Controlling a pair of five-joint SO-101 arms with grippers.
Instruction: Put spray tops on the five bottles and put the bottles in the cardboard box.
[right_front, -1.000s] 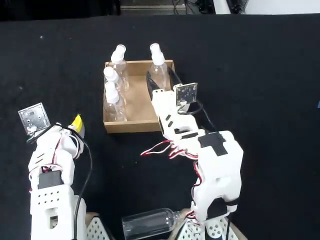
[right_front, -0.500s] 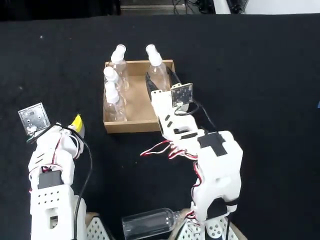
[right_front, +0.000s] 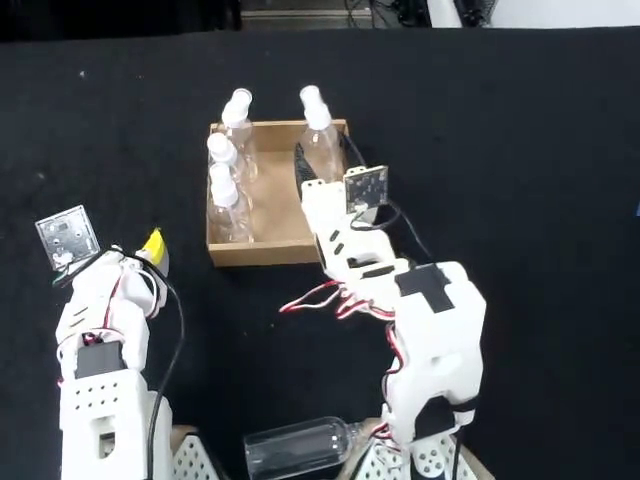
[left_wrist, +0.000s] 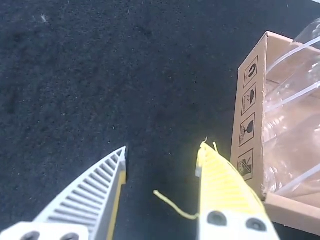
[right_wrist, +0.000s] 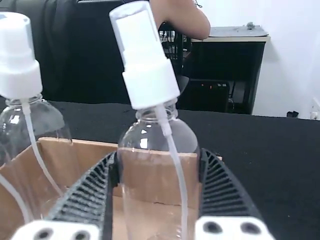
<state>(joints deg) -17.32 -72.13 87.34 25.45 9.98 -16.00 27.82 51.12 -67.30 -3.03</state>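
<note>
The cardboard box (right_front: 276, 232) sits at the table's middle back. Three clear bottles with white spray tops (right_front: 228, 190) stand along its left side. A fourth topped bottle (right_front: 317, 135) (right_wrist: 152, 165) stands upright in the box's far right part, and my right gripper (right_front: 322, 168) (right_wrist: 158, 159) is partly open around its body. My left gripper (right_front: 155, 248) (left_wrist: 162, 160) is open over bare cloth, left of the box wall (left_wrist: 249, 107), holding nothing. A fifth bottle (right_front: 300, 446) lies on its side between the arm bases, its neck bare.
Black cloth (right_front: 520, 150) covers the table and spreads wide on both sides of the box. Red and white wires (right_front: 320, 300) hang from the right arm just in front of the box.
The bottle in my right gripper tipped slightly left, then came back upright, with the right wrist shifting a little. The left arm has not moved.
</note>
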